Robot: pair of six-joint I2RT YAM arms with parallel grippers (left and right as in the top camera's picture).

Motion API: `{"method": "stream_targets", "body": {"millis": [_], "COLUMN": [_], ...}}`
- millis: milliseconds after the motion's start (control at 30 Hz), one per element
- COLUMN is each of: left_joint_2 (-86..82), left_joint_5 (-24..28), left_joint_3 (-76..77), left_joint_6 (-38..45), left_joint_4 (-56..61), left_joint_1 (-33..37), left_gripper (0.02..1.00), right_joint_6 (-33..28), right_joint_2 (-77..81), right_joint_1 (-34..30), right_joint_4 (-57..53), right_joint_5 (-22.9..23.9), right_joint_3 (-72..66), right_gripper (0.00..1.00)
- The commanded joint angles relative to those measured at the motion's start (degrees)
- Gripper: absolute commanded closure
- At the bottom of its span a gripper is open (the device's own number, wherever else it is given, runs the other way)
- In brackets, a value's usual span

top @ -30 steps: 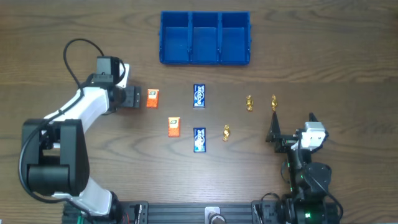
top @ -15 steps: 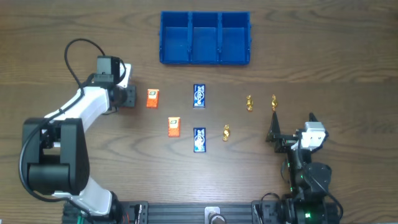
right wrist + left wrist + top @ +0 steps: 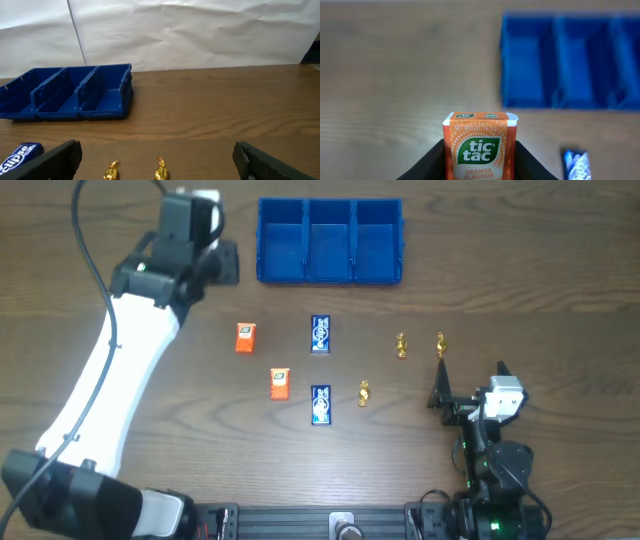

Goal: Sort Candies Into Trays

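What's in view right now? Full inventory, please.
Tray: 1, blue, three compartments with nothing in them, far side of the table, centre.
Orange boxes: 3, orange, two lying left of centre, apart from each other, and one in the left gripper.
Blue packs: 2, blue, centre, one nearer the tray than the other.
Gold candies: 3, gold wrappers, right of centre, two side by side and one nearer the arms' bases.
Table: 1, brown wood.
Left gripper: 1, black on a white arm, lifted, holding an orange box.
Right gripper: 1, black, open wide, raised above the table, holding nothing.
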Motion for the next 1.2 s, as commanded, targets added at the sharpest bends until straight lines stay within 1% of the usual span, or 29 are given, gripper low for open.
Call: {"method": "stream_targets", "body": {"millis": [33, 133, 200, 233, 333, 467, 767, 1067, 1100, 1133, 1167, 1200], "left_joint_2": [8.4, 15.7, 20.2, 24.0, 31.1, 37.7, 40.5, 40.8, 40.9, 41.3, 41.4, 41.5], "left_joint_5": [-11.3, -10.8, -9.3, -7.7, -5.9, -4.6, -3.3, -2.6, -2.2, -2.1, -1.8, -1.8], "left_joint_3": [14.6, 21.5, 25.1, 28.0, 33.6, 37.4, 37.6, 37.6, 37.6, 37.5, 37.5, 37.5], "left_joint_6": [-4.2, -4.2, -4.2, -4.2, -5.7, -6.3, -6.7, -6.7, -6.7, -6.8, -6.8, -7.0], "left_joint_4": [0.1, -0.2, -0.3, -0.9, -3.7, -4.2, -4.4, -4.2, -4.2, -4.2, -4.2, -4.1], "left_joint_1": [-5.9, -6.9, -7.1, -7.1, -7.0, -6.9, -5.7, -5.2, -5.0, -4.7, -4.5, -4.3], "left_gripper": [0.759, 0.759, 0.757, 0.752, 0.752, 0.755, 0.744, 0.713, 0.673, 0.544, 0.476, 0.430], "right_joint_6": [-0.8, -0.8, -0.8, -0.8, -0.8, -0.8, -0.8, -0.8, -0.8, -0.8, -0.8, -0.8], "right_joint_2": [-0.3, -0.3, -0.3, -0.3, -0.3, -0.3, -0.3, -0.3, -0.3, -0.3, -0.3, -0.3], "right_joint_1": [-0.2, -0.2, -0.2, -0.2, -0.2, -0.2, -0.2, -0.2, -0.2, -0.2, -0.2, -0.2], "right_joint_4": [-0.2, -0.2, -0.2, -0.2, -0.2, -0.2, -0.2, -0.2, -0.2, -0.2, -0.2, -0.2], "right_joint_5": [-0.3, -0.3, -0.3, -0.3, -0.3, -0.3, -0.3, -0.3, -0.3, -0.3, -0.3, -0.3], "right_joint_3": [-0.2, -0.2, -0.2, -0.2, -0.2, -0.2, -0.2, -0.2, -0.2, -0.2, -0.2, -0.2], "right_gripper": [0.003, 0.003, 0.003, 0.003, 0.003, 0.003, 0.003, 0.003, 0.003, 0.003, 0.003, 0.003]}}
